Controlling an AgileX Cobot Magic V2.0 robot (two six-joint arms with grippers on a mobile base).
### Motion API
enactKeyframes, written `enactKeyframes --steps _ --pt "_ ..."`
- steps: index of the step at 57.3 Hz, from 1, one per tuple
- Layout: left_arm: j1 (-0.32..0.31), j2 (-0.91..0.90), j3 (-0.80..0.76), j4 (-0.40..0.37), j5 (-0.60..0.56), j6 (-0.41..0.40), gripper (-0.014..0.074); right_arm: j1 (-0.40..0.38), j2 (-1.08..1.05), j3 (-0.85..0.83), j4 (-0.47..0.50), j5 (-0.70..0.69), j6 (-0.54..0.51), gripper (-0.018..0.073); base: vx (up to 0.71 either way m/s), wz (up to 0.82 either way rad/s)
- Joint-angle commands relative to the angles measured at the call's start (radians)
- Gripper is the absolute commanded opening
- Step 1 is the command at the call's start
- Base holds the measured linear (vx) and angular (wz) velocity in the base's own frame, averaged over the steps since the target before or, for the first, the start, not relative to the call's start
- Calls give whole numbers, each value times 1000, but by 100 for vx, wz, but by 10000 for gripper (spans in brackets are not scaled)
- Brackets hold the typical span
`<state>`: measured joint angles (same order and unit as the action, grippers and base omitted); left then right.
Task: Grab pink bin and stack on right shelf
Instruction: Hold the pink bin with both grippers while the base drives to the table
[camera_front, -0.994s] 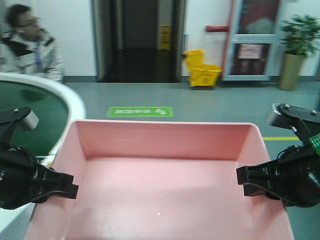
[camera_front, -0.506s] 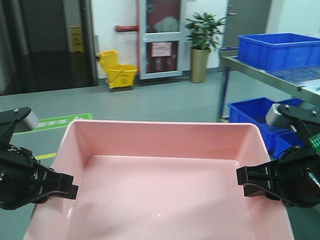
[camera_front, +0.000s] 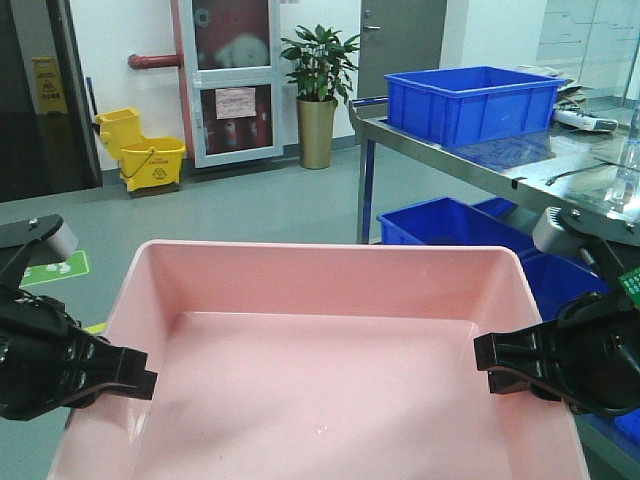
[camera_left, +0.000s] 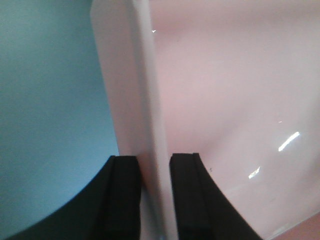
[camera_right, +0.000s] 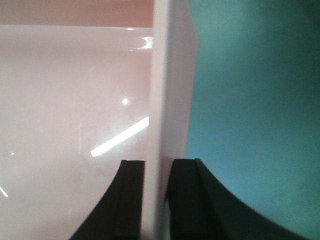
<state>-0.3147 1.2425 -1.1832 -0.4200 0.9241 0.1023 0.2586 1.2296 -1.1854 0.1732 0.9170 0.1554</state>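
Background has swung leftward: yellow mop bucket (camera_front: 150, 160) now sits far left, blue plastic crate (camera_front: 470, 100) appears right. Shallow pale-pink plastic bin (camera_front: 320, 370), smooth-walled, open side up, long axis left-right, hangs level above the floor (camera_front: 260, 205), left pincer (camera_front: 128, 372) and right pincer (camera_front: 500, 365) clamped on its short walls.

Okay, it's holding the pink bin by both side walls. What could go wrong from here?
1. The left gripper and right gripper each pinch only the thin, smooth side wall of the bin, so it could slip or tilt.
2. The shelf and lower blue bins sit close on the right, so the bin might clip them.
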Motion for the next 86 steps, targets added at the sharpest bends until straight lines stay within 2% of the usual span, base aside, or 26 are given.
enactKeyframes --steps 1,52,68,86 --pt "-7 -35 -38 -81 -42 22 -1 -1 -29 -39 55 -83 -14 -8 36 -10" --pt "-7 -35 -38 -81 -42 22 -1 -1 -29 -39 54 -84 -14 -8 44 13" --pt "-7 -35 -38 -81 -42 22 -1 -1 -29 -39 54 -84 -14 -8 44 -33" --pt "-7 -35 -38 -81 -42 22 -1 -1 -29 -39 54 -84 -14 -8 43 -70"
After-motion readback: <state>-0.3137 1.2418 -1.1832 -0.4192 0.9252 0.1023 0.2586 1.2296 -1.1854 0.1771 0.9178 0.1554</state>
